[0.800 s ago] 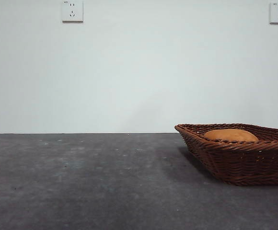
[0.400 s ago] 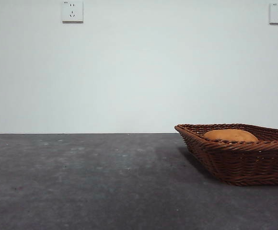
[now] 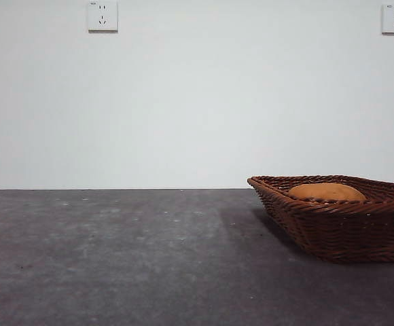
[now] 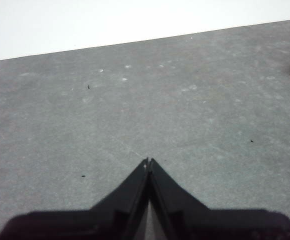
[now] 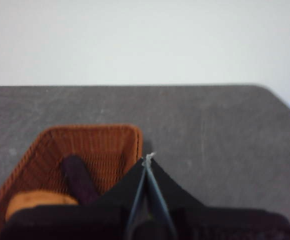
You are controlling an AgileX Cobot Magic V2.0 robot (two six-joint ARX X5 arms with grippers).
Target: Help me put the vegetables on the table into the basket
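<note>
The left gripper (image 4: 148,161) has its two black jaws pressed together to a point, holding nothing, and it hangs above a bare part of the table (image 4: 185,110), where only light specks and a few dark crumbs show. The right gripper (image 5: 148,157) also has its jaws closed against each other with nothing between them; its tip is over the table just beside one corner of the basket (image 5: 92,142). From the right wrist view, the basket holds a dark purple eggplant (image 5: 79,179) lying across the woven bottom, and next to it the orange-brown potato (image 5: 37,201), partly covered by the gripper body. This picture is blurred, so I cannot tell if the two vegetables touch, and the corn is not to be made out in any view. In the front view the basket (image 3: 339,227) stands at the right side of the table (image 3: 115,258), cut by the picture's edge, and the rounded top of the potato (image 3: 326,191) rises a little above the rim. Neither arm shows in the front view. Behind the table is a white wall with two sockets (image 3: 102,15), one near each upper corner.
</note>
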